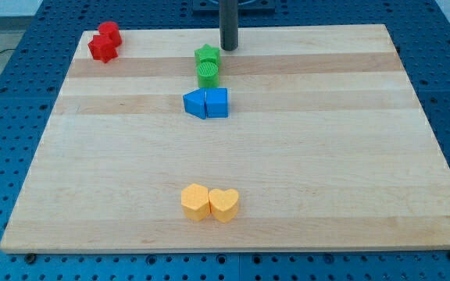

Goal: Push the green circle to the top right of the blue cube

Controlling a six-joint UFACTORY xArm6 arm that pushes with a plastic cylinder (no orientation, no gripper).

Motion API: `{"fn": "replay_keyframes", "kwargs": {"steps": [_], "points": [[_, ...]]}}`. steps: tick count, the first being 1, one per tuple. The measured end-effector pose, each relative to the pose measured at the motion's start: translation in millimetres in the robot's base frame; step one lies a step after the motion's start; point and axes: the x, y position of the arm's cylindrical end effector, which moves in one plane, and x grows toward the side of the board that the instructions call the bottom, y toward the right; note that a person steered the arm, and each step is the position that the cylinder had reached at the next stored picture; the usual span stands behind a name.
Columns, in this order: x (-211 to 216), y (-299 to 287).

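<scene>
One green circle (pixel 208 75) — just above the blue cube (pixel 218 102) — sits below my tip (pixel 229 48).

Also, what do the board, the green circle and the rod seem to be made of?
The board looks like pale wood with a smooth matte finish: glued strips and faint grain show. The green circle looks like moulded or printed plastic, with an even saturated colour and fine ridges, though I cannot be sure. The rod is dark and smooth, maybe metal or plastic; my tip rests above and to the right of the green blocks.
</scene>
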Motion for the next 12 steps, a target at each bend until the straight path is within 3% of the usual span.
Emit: {"fn": "replay_keyframes", "kwargs": {"steps": [2, 4, 6, 8, 11, 12], "points": [[15.3, -86.1], [83.3, -126.7], [98.0, -54.6], [98.0, -34.2], [109.9, 127.3], [109.9, 121.1]]}}
